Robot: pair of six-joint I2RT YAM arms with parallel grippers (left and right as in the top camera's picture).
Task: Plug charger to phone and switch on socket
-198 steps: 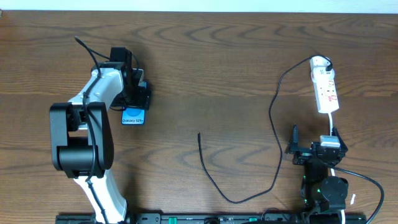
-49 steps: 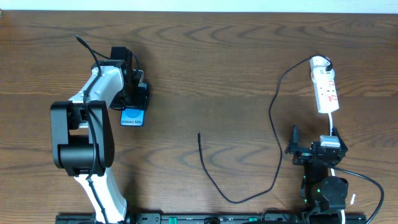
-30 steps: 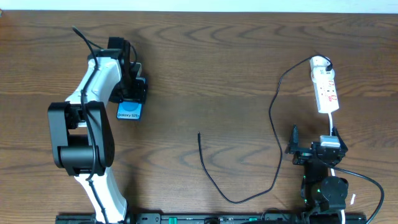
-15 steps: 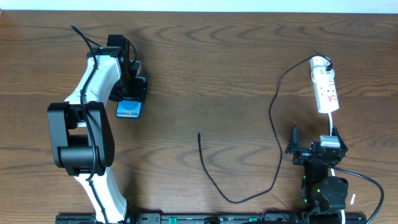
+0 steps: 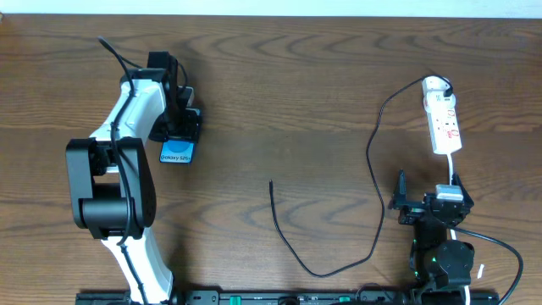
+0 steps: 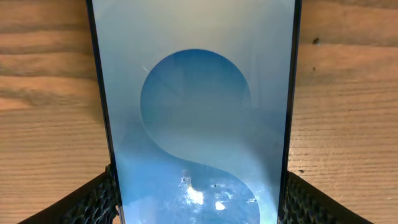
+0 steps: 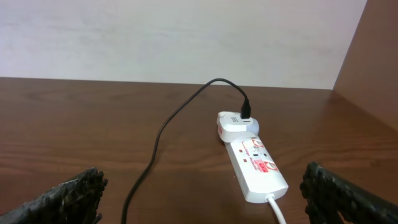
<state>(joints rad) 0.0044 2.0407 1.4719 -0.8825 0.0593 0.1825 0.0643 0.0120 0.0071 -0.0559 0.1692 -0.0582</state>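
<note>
The left gripper (image 6: 199, 194) clamps its ribbed black pads (image 6: 98, 202) on both long edges of the slim, black-rimmed, glossy blue-screened phone (image 6: 196, 93) at the far left of the brown wood-grain table (image 5: 279, 85), bare wood all round. The right gripper (image 7: 199, 193) gapes empty near the narrow white plastic socket (image 5: 443, 119), whose thin black charger (image 5: 369, 157) cable loops to a free tip (image 5: 271, 183) mid-table, well apart from the phone
</note>
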